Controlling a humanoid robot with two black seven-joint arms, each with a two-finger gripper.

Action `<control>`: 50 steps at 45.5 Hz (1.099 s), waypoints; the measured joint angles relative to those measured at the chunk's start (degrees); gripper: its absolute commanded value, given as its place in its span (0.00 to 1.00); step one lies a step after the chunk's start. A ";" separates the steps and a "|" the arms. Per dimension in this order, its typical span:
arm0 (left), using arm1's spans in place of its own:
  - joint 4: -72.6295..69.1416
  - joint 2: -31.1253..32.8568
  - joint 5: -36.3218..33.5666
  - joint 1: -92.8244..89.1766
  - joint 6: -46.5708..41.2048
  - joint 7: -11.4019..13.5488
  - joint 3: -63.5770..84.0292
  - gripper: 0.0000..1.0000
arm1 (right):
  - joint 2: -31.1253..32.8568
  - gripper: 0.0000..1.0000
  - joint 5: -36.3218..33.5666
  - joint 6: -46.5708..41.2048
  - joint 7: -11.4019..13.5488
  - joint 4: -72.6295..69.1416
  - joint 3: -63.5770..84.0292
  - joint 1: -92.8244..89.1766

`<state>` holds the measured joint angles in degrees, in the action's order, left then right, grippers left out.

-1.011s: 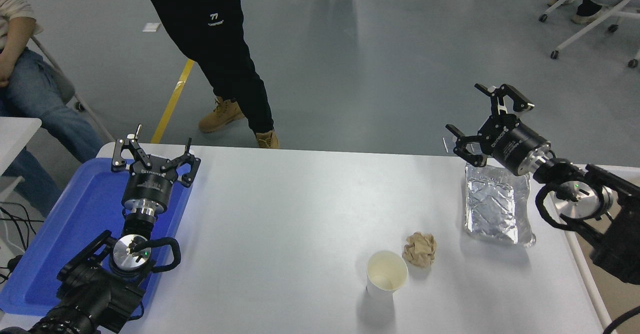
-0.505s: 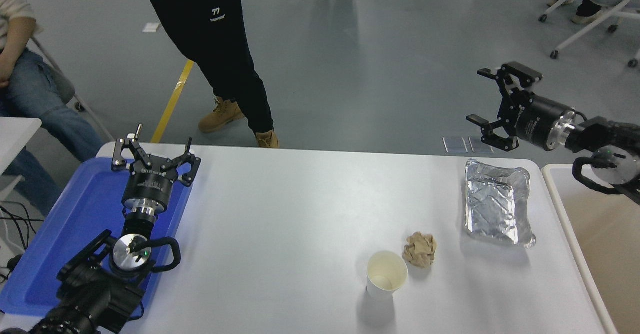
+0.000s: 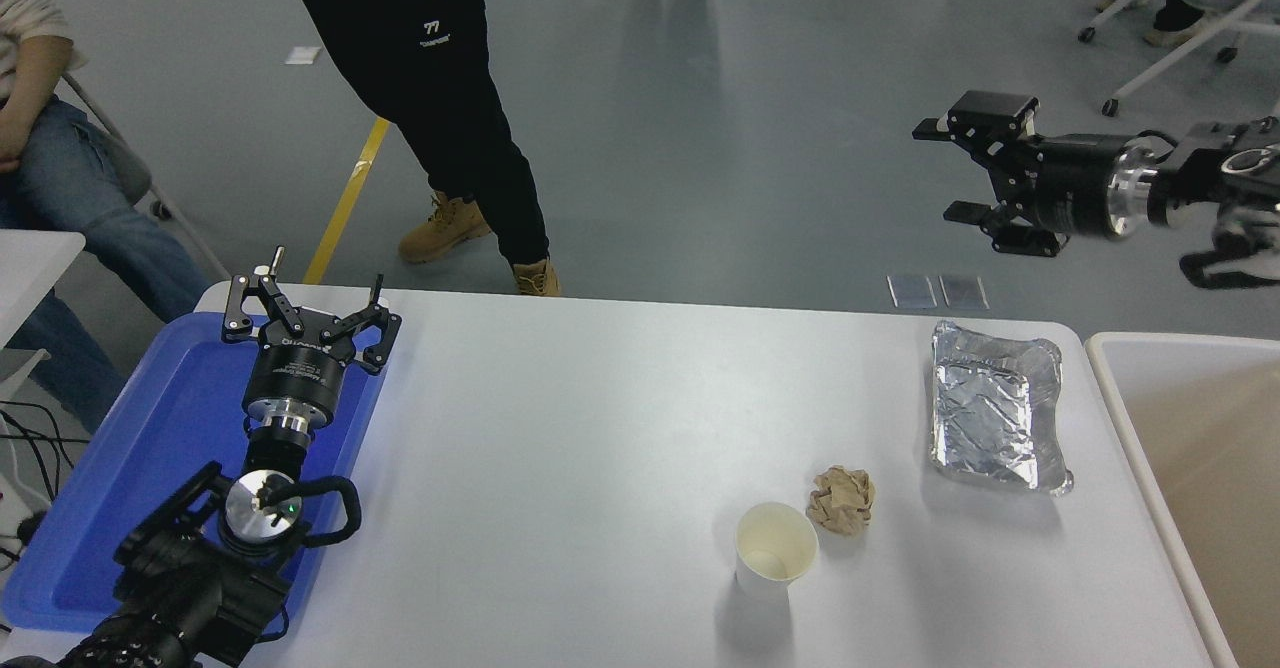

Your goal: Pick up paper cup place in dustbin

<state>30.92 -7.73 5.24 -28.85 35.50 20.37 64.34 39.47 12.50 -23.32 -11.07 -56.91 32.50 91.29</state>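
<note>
Currently: paper cup point(image 3: 776, 551) upright, ungrasped; right gripper point(image 3: 965, 172) held spread, well apart; descent over rim advised, avoiding paper ball point(image 3: 841, 499).

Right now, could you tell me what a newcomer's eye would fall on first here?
The right gripper stands out, open and raised high beyond the table's far right corner, above the foil tray. Next comes the paper cup, upright near the front, close beside a brown paper ball. The left gripper sits parked over the blue tray; the dustbin flanks the right edge.
</note>
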 measured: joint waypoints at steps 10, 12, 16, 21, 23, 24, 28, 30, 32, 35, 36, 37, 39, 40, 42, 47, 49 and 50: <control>0.00 -0.01 -0.04 -0.06 0.00 -0.12 0.00 1.00 | -2.38 1.00 9.51 -0.10 0.07 -2.77 7.23 4.73; 0.00 -0.01 -0.05 -0.06 0.01 -0.13 0.00 1.00 | -2.97 1.00 11.00 -0.12 0.07 -3.31 8.59 5.58; 0.01 -0.01 -0.05 -0.07 0.04 -0.15 0.00 1.00 | -4.28 1.00 14.44 -0.17 0.05 -5.06 11.66 7.65; 0.01 -0.01 -0.08 -0.07 0.09 -0.19 0.00 1.00 | -5.97 1.00 18.47 -0.34 -0.03 -7.64 15.75 10.33; 0.01 -0.01 -0.09 -0.07 0.09 -0.20 0.00 1.00 | -6.62 1.00 19.80 -0.68 -0.12 -8.63 17.60 11.66; 0.01 -0.01 -0.09 -0.07 0.09 -0.21 0.00 1.00 | -6.89 1.00 20.29 -0.98 -0.19 -9.06 18.33 12.26; 0.02 -0.01 -0.12 -0.06 0.10 -0.22 0.00 1.00 | -7.67 1.00 21.89 -3.69 -0.63 -10.55 20.76 15.14; 0.02 -0.01 -0.12 -0.03 0.10 -0.22 0.00 1.00 | -7.88 1.00 22.33 -5.12 -0.80 -11.13 21.46 16.32; 0.02 -0.01 -0.13 -0.01 0.10 -0.23 0.00 1.00 | -8.08 1.00 22.78 -7.15 -0.97 -11.85 22.26 17.84; 0.02 -0.01 -0.14 -0.01 0.10 -0.23 0.00 1.00 | -8.26 1.00 23.14 -9.18 -1.13 -12.65 22.96 19.40; 0.02 -0.01 -0.14 0.00 0.10 -0.23 0.00 1.00 | -8.33 1.00 23.26 -9.99 -1.19 -13.03 23.25 20.00; 0.02 -0.01 -0.14 0.00 0.10 -0.23 0.00 1.00 | -8.39 1.00 23.34 -10.54 -1.21 -13.33 23.50 20.44; 0.02 -0.01 -0.15 0.01 0.10 -0.23 0.00 1.00 | -8.59 1.00 23.46 -11.64 -1.28 -14.01 24.07 21.38; 0.02 -0.01 -0.16 0.01 0.10 -0.23 0.00 1.00 | -8.71 1.00 23.49 -12.07 -1.30 -14.28 24.35 21.75; 0.02 -0.01 -0.17 0.01 0.10 -0.23 0.00 1.00 | -9.37 1.00 23.42 -13.06 -1.38 -14.78 25.29 22.56; 0.02 -0.01 -0.18 0.01 0.10 -0.24 0.00 1.00 | -12.46 1.00 21.43 -14.38 -1.46 -15.25 28.48 23.85; 0.02 -0.01 -0.17 0.01 0.10 -0.24 0.00 1.00 | -13.87 1.00 19.98 -14.78 -1.48 -15.27 30.08 24.32; 0.02 -0.01 -0.17 0.01 0.10 -0.24 0.00 1.00 | -14.45 1.00 19.34 -14.93 -1.49 -15.27 30.67 24.52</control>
<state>30.94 -7.74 5.06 -28.84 35.60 20.13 64.34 25.02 31.84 -38.26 -12.56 -72.18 63.17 115.81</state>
